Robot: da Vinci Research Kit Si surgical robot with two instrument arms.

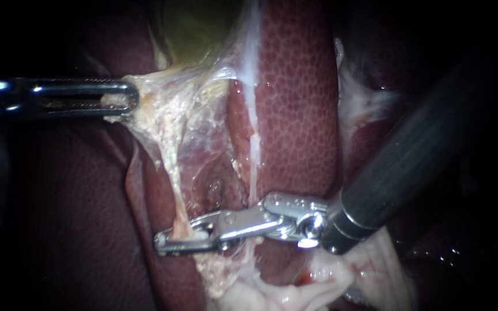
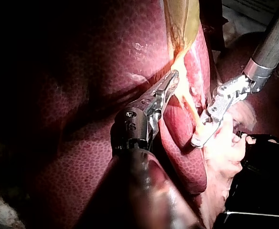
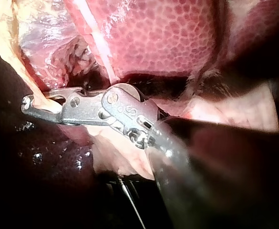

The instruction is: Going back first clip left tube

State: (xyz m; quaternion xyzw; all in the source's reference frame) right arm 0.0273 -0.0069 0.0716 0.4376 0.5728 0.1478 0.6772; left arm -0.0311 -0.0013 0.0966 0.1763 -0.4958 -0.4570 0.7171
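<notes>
Left instrument (image 1: 123, 98): hand clenched on pale tissue (image 1: 162, 109) below the gallbladder (image 1: 197, 29), holding it taut, probably for exposure. Right instrument (image 1: 168, 237): hand closed, with the left tube (image 1: 174, 190) clamped between its halves, seemingly placed for clipping.

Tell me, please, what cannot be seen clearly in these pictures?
- Gallbladder: cut by the edge, endoscope view.
- Liver under the left tool: partly hidden by its blurred shaft, left wrist view.
</notes>
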